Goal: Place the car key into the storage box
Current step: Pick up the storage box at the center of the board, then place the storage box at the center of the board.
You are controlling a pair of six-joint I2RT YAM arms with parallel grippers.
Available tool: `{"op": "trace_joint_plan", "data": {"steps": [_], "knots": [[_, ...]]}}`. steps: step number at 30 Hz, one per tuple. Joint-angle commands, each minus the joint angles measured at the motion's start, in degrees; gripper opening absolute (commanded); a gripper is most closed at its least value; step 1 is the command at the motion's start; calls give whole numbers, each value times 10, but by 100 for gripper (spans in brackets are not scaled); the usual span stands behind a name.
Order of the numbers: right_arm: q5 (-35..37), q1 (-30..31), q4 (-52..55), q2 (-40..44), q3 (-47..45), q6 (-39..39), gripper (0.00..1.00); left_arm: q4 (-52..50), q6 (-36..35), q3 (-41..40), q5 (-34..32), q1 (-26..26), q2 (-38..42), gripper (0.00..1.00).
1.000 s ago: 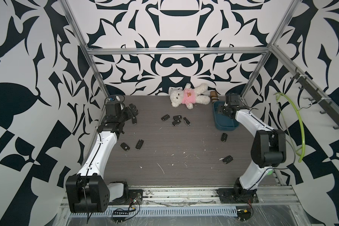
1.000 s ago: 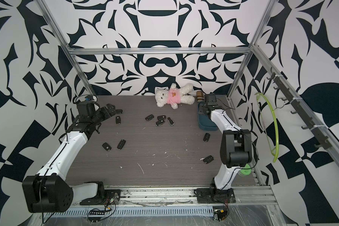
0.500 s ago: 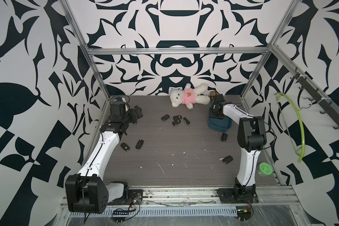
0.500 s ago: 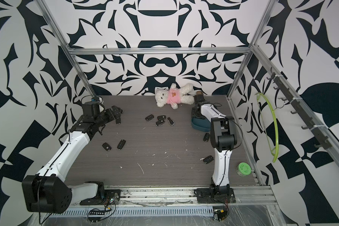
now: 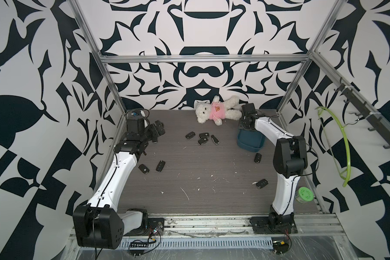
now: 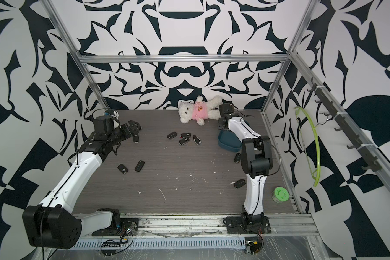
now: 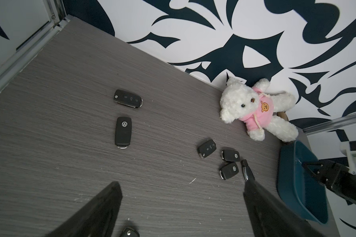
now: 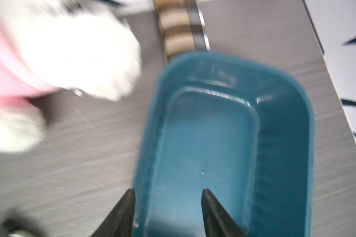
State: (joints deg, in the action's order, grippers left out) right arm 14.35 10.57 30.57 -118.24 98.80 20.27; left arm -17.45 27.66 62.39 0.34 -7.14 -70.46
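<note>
The box (image 5: 249, 141) sits at the far right of the counter (image 5: 200, 184), just beside the legs of the bear (image 5: 214, 110). A striped pouch (image 8: 177, 26) lies just behind the box's far end. The right gripper (image 8: 167, 191) hangs low over the box's left long wall with its fingers (image 8: 125, 207) parted. One finger is outside the long wall and the other is over the box's floor, so that wall stands between them. That wrist view is blurred, and I cannot tell whether either finger touches the plastic.

The keys (image 5: 203, 135) lie loose on the counter. Four are bunched toward the back near the middle, two lie beside the right arm (image 5: 279, 139), and two lie beside the left arm (image 5: 117, 175). A few more lie around the left gripper (image 7: 181, 183) at the far left. That gripper hovers above the counter with its fingers spread wide, well apart from the box. A green roll (image 5: 304, 194) stands near the right arm's base.
</note>
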Motion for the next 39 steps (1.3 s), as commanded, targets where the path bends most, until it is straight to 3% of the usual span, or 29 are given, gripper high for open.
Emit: {"op": "trace_joint_plan", "data": {"steps": [1, 7, 9, 15, 16, 27, 34, 39], "knots": [[7, 2, 26, -36, 57, 24, 55, -8, -2, 24, 8, -2, -8, 99], [-5, 0, 50, -102, 111, 25, 45, -10, -3, 38, 13, -2, -13, 99], [-5, 0, 58, -114, 122, 27, 37, -11, -3, 40, 14, -2, -14, 99], [0, 5, 56, -90, 106, 27, 2, -16, 4, 50, 19, -2, -16, 99], [0, 7, 59, -83, 103, 27, 0, -15, 5, 51, 20, -3, -15, 99], [73, 103, 105, 61, 12, 84, 0, -17, 13, 62, 30, -8, -40, 99], [127, 246, 156, 141, -65, 194, 0, -27, 22, 63, 23, -9, -30, 99], [176, 368, 192, 151, -93, 302, 0, -45, 54, 56, -12, -9, 0, 99]]}}
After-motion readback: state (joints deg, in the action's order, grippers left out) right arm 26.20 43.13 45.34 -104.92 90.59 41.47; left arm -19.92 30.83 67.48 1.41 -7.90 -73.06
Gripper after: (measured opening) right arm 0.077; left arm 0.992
